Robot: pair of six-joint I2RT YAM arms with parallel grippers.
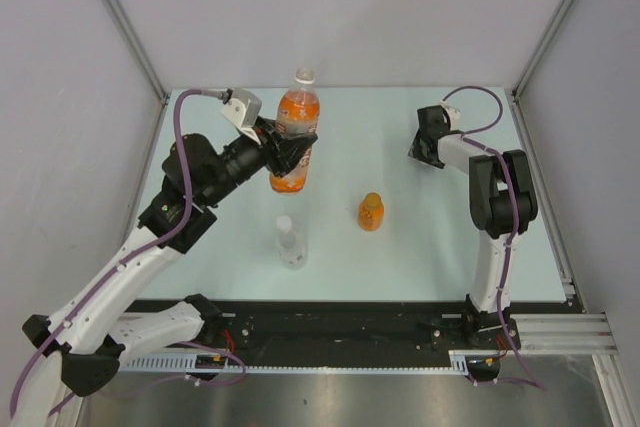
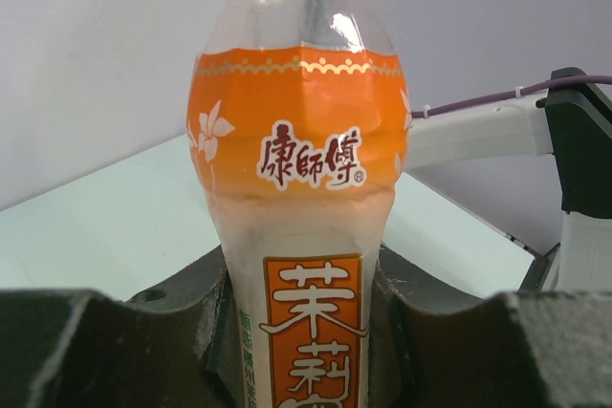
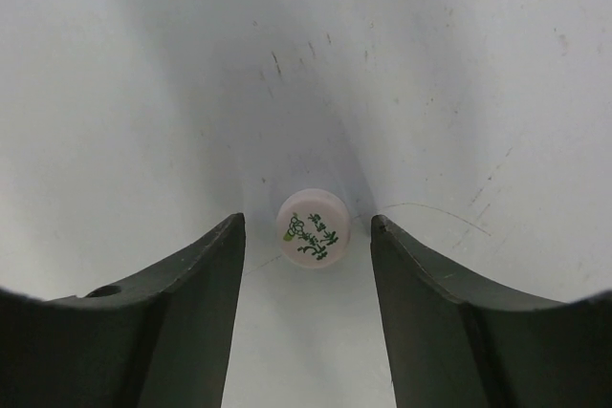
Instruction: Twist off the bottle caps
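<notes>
Left tool (image 1: 291,155) around upright bottle (image 1: 297,109)

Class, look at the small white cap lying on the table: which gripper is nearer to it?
Right. The right gripper hangs open over the white cap, a finger on either side, not touching. The left gripper is well off to the left, shut on the tall orange bottle.

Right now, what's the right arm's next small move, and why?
Probably lift the right fingers straight up, clear of the white cap. It lies loose on the table between them, touching neither, so the drop looks done. The left fingers clamp the tall orange bottle.
</notes>
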